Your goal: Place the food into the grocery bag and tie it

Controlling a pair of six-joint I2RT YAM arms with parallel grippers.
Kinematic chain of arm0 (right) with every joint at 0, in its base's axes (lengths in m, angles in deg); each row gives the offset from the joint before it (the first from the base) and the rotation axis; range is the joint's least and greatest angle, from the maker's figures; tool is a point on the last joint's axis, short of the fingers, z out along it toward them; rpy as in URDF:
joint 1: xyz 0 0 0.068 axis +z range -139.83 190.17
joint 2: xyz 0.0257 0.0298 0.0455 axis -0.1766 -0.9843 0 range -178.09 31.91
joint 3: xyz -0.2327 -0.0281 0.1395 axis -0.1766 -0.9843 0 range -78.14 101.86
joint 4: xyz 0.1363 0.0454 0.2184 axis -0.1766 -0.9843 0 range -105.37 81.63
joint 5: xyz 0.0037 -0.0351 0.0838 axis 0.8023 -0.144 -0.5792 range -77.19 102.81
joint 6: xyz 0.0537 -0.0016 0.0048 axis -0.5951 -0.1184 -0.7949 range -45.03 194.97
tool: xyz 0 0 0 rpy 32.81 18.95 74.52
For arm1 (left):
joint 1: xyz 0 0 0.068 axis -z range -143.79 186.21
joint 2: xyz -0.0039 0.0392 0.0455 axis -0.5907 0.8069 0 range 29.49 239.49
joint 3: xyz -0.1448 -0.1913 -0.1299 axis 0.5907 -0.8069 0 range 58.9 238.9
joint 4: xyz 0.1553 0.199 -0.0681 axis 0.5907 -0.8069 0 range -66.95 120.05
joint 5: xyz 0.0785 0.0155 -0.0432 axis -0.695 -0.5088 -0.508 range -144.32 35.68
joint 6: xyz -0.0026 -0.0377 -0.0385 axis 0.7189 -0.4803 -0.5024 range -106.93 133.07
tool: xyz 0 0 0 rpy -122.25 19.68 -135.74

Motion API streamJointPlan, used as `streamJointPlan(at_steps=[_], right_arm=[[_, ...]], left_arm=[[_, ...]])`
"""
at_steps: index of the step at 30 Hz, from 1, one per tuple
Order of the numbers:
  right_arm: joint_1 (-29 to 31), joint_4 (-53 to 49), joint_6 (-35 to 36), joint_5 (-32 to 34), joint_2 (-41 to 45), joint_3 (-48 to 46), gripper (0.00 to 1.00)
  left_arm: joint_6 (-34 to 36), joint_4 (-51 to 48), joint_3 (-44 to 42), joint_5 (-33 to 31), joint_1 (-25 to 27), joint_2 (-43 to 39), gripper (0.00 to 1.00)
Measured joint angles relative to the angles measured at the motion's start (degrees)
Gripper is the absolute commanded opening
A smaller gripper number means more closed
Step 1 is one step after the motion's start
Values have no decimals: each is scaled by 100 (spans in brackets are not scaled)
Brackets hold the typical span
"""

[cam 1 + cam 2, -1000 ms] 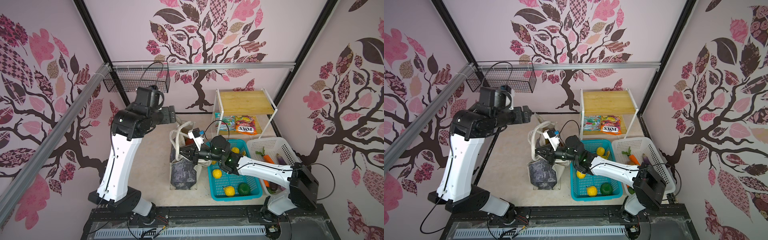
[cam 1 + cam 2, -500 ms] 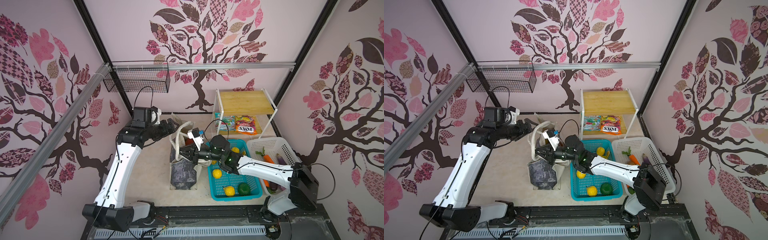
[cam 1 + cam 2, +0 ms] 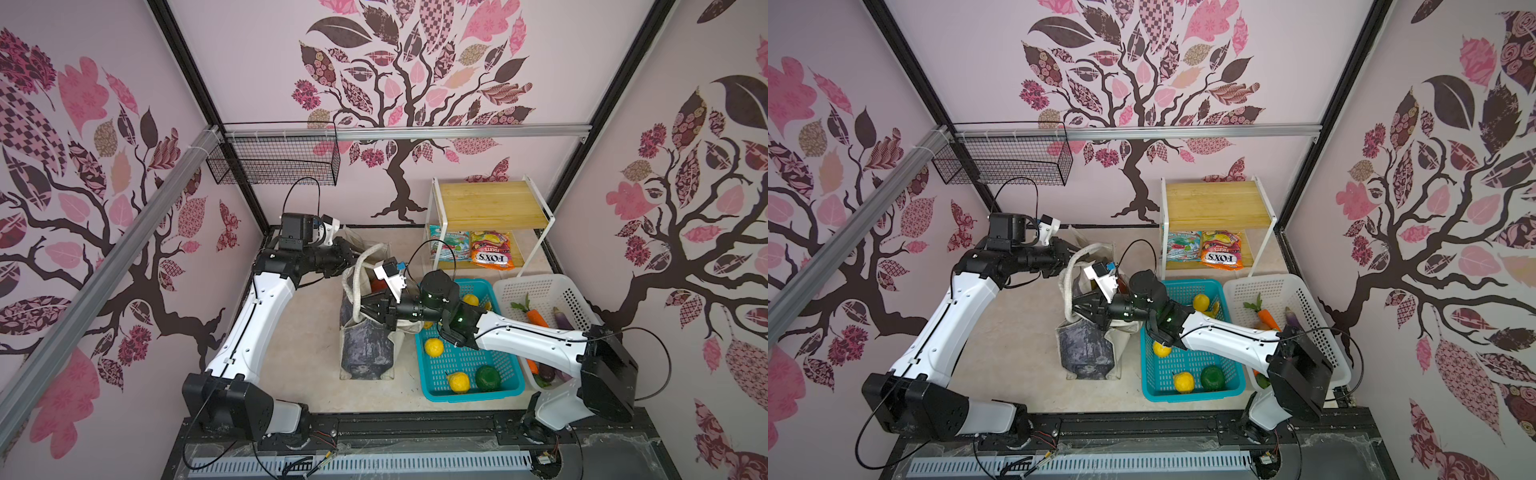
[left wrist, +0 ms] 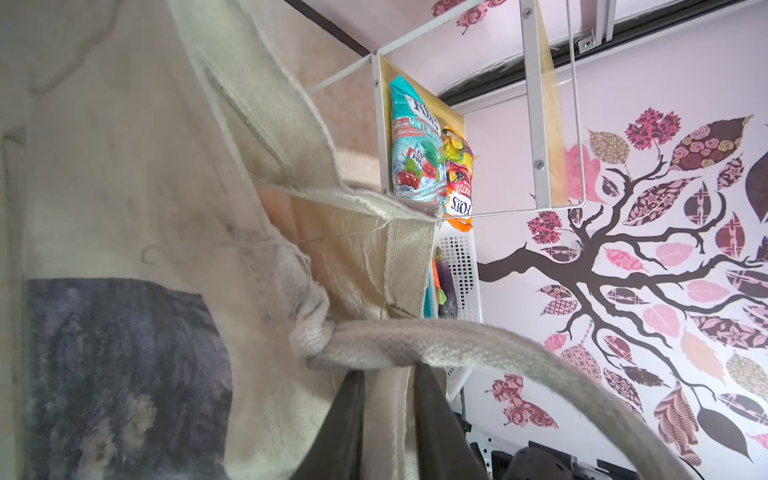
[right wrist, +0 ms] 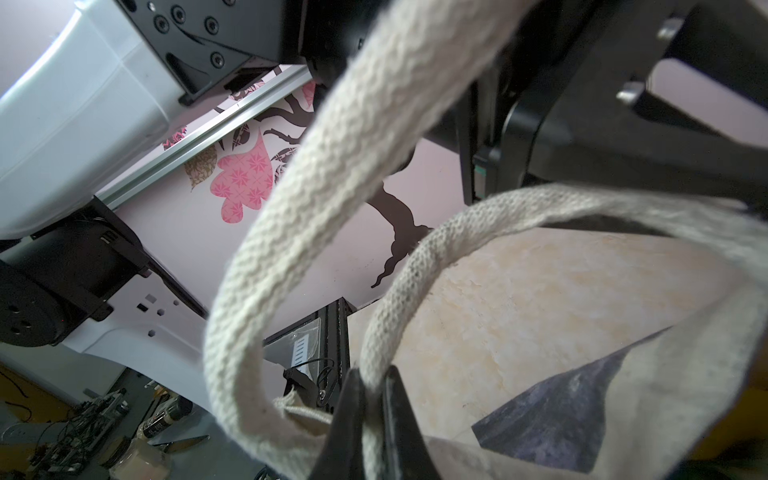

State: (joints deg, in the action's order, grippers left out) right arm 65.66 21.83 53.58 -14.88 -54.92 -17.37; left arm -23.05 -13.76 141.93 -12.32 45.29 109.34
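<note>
Tote [image 3: 365,353], one; teal basket [image 3: 473,395] beside it holds three round yellow fruits [image 3: 433,347] [image 3: 458,381] [image 3: 471,300], one green fruit [image 3: 487,377]. Right gripper [image 5: 372,399] jaws pinched on strap [image 5: 399,291]; left gripper [image 4: 390,395] jaws straddle tote cloth, grip unclear.

Likely lab booth: wallpaper [image 3: 249,62], aluminium rail [image 3: 457,131]

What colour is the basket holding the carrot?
White; the basket shows best in a top view.

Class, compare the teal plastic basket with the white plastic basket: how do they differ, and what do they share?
Colour: the teal plastic basket is blue-green, the white plastic basket is white. Contents: the teal one holds round yellow toy fruits and a green toy fruit; the white one holds an orange toy carrot and a purple aubergine. Both are perforated, rectangular and open-topped.
</note>
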Motion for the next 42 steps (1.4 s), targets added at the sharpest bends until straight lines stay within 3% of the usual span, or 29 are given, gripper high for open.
streamJointPlan(at_steps=[9, 12, 15, 17, 19, 22, 25, 28, 30, 31, 42], right_arm=[[13, -275, 107, 24, 203, 0, 0], [24, -341, 136, 52, 203, 0, 0], [24, -385, 160, 70, 203, 0, 0], [24, -396, 170, 59, 203, 0, 0], [24, -400, 170, 61, 203, 0, 0], [26, -428, 181, 66, 210, 0, 0], [26, -579, 240, 249, 299, 0, 14], [15, -968, 372, 520, 496, 94, 38], [-39, -1215, 450, 647, 643, 184, 61], [-66, -1270, 461, 673, 726, 186, 65], [-940, -1204, 577, 535, 1287, -201, 74]], left_arm=[[470, -343, -2, 186, 0, -9, 48], [603, -391, -153, 190, 0, -52, 38], [643, -437, -251, 249, 2, -63, 15], [640, -455, -249, 208, 0, -63, 11], [634, -463, -245, 164, 0, -63, 0], [564, -479, -201, 160, 0, -63, 0], [439, -498, 13, 81, 0, -66, 0], [273, -487, 334, 22, 13, -118, 0], [120, -407, 472, 20, 13, -225, 0], [57, -378, 507, 20, 13, -286, 0], [31, -627, 774, -278, 13, -459, 0]])
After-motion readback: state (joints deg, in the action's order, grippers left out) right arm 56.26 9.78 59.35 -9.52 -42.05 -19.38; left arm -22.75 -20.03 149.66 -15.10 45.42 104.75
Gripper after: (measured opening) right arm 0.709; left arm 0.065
